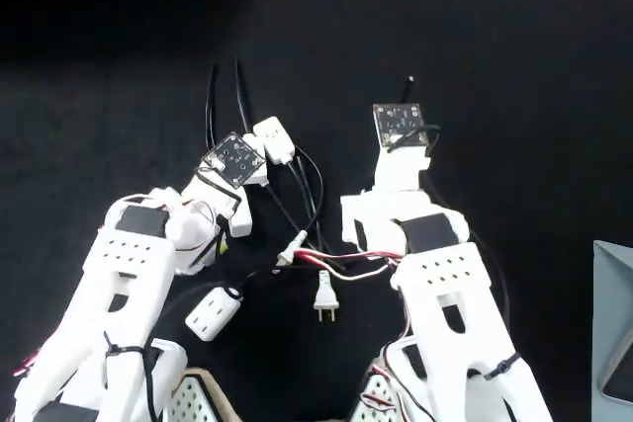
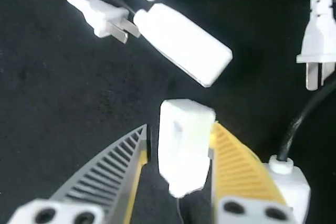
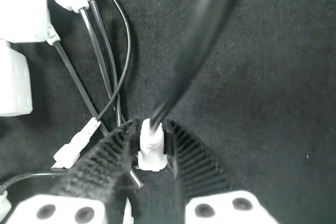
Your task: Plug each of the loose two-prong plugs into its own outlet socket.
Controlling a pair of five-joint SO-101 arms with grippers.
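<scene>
My left gripper (image 2: 179, 129) is open around a white socket block (image 2: 184, 148), just above the black table. Past it lies a longer white socket (image 2: 181, 43), with a loose two-prong plug (image 2: 100, 17) right beside its end. Another plug (image 2: 317, 35) lies off to the side, prongs bare. My right gripper (image 3: 152, 129) is shut on a small white plug (image 3: 152, 150) whose black cord (image 3: 199, 45) rises away from it. In the high view a loose plug (image 1: 324, 298) and a socket (image 1: 213, 311) lie between the arms.
Black and white cords (image 1: 307, 195) cross the cloth between the two arms. A slim white plug (image 3: 73, 148) lies close to the right gripper, with white blocks (image 3: 13, 82) beyond it. A grey tray edge (image 1: 613, 323) sits at the table's right side.
</scene>
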